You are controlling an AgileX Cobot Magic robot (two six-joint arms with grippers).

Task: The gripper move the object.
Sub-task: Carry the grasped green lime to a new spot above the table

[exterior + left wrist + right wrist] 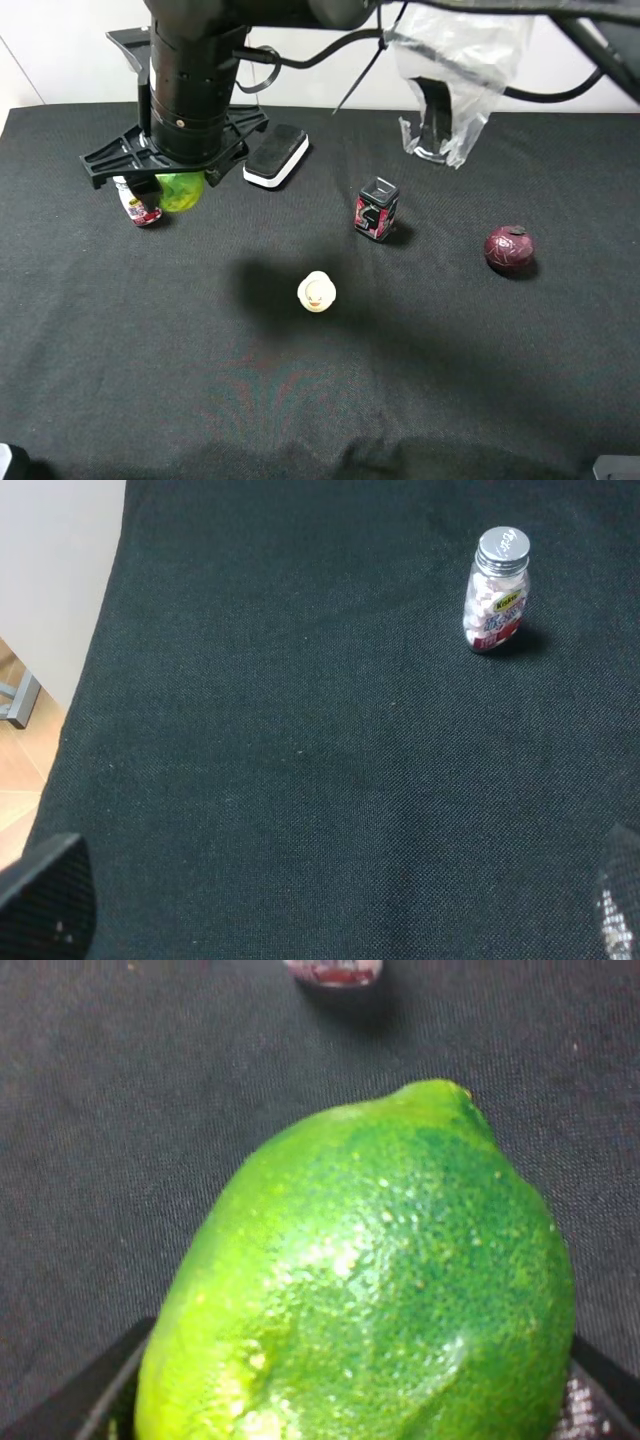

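Far left of table [450,380]: right gripper [172,180], arm stretched across from right side, clenched on green fruit [184,192]. Fruit directly below gripper, held in its grip, long axis running outward from it, pointed tip toward small bottle [140,205] just beside. Judgement: next move must carry fruit clear of bottle.

I'm seeing the lime [360,1280] in my black right gripper [172,178] as bright green, mottled with darker green speckle. The bottle [495,595] just beside my hand is showing a silver cap, pink-white label, red base. Farther from my hand I'm seeing a cream ball [316,291], maroon ball [509,249], black-and-red box [377,210], white-and-black block [276,155]. The cloth [450,380] is looking black.
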